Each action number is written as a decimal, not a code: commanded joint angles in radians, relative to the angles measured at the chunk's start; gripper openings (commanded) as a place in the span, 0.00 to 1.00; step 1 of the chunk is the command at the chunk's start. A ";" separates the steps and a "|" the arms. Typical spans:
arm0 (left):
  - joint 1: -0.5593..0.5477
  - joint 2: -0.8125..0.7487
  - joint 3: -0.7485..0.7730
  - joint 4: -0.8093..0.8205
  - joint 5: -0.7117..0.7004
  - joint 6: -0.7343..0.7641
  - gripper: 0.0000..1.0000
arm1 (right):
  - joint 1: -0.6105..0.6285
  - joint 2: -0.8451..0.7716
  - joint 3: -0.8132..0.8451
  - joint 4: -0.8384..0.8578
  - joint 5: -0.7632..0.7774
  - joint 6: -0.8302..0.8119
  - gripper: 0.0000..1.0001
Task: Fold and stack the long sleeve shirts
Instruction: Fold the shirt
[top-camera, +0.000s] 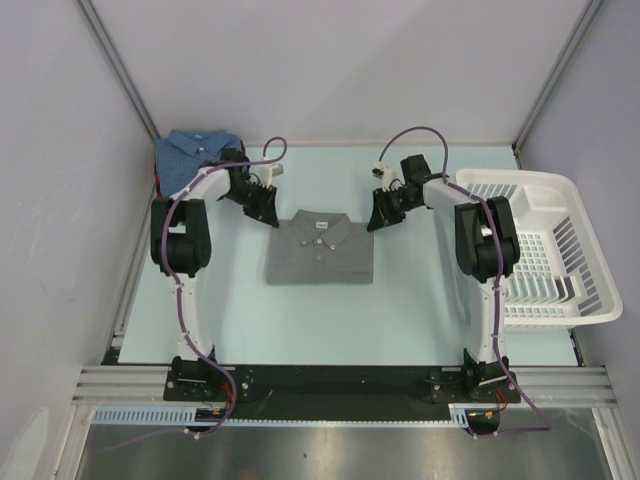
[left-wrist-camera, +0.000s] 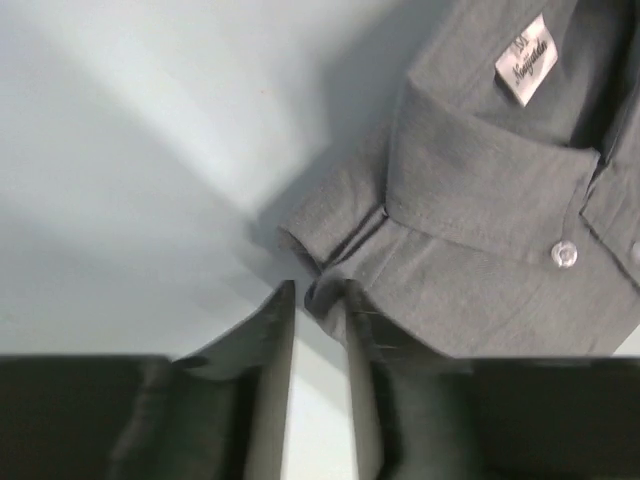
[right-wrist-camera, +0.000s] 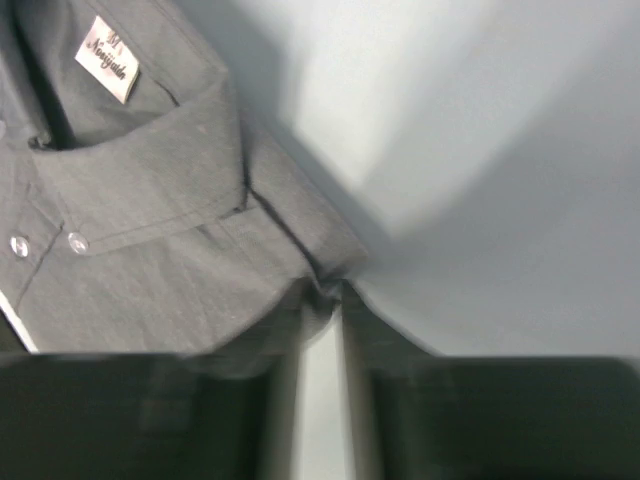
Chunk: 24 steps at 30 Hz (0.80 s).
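A mid-grey collared shirt (top-camera: 320, 248) lies folded at the table's middle, collar towards the far side. My left gripper (top-camera: 265, 212) is at its far left corner, and in the left wrist view (left-wrist-camera: 318, 295) the narrow jaws are opening at a fold of the grey shirt (left-wrist-camera: 480, 200). My right gripper (top-camera: 381, 218) is at its far right corner and is opening at the cloth edge in the right wrist view (right-wrist-camera: 322, 295), beside the collar of the grey shirt (right-wrist-camera: 150, 200). A blue shirt (top-camera: 196, 150) lies folded at the far left corner. Dark red cloth shows under the blue shirt.
A white slatted plastic basket (top-camera: 520, 180) stands at the right edge of the table, close to the right arm. Walls close the table in on the left, right and far sides.
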 joint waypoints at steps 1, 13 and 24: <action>0.036 -0.107 -0.020 0.055 0.091 -0.028 0.43 | -0.021 -0.102 0.058 -0.026 0.031 0.009 0.37; 0.034 -0.748 -0.281 0.178 0.096 0.087 0.99 | 0.109 -0.511 -0.083 0.034 -0.101 0.157 1.00; -0.112 -0.865 -0.744 0.478 0.453 -0.475 0.99 | 0.281 -0.548 -0.510 0.495 -0.248 0.609 1.00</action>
